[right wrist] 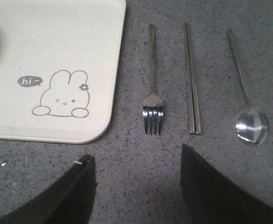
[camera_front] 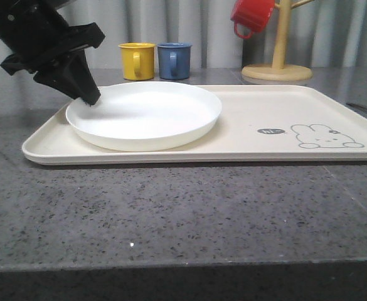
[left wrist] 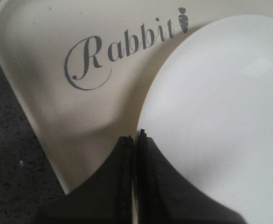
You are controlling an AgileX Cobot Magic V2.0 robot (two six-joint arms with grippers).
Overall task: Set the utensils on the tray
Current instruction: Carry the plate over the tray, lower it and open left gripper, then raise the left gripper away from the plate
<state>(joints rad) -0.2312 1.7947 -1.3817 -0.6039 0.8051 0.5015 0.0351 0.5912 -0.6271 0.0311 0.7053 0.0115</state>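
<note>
The cream tray (camera_front: 252, 141) lies across the table with the round white plate (camera_front: 145, 116) on its left half. My left gripper (camera_front: 92, 100) is at the plate's left rim; in the left wrist view its jaws are shut on the rim of the plate (left wrist: 220, 116), beside the "Rabbit" script on the tray (left wrist: 47, 56). The utensils lie side by side on the table just right of the tray (right wrist: 57, 37): fork (right wrist: 152, 100), pair of chopsticks (right wrist: 191, 84), spoon (right wrist: 250, 123). My right gripper (right wrist: 136, 153) hovers open and empty above the table, close to the fork's tines.
A yellow mug (camera_front: 137, 61) and a blue mug (camera_front: 174, 60) stand behind the tray. A wooden mug tree (camera_front: 277, 63) at the back right carries a red mug (camera_front: 253, 15). Bare grey speckled tabletop (camera_front: 170, 213) stretches in front of the tray.
</note>
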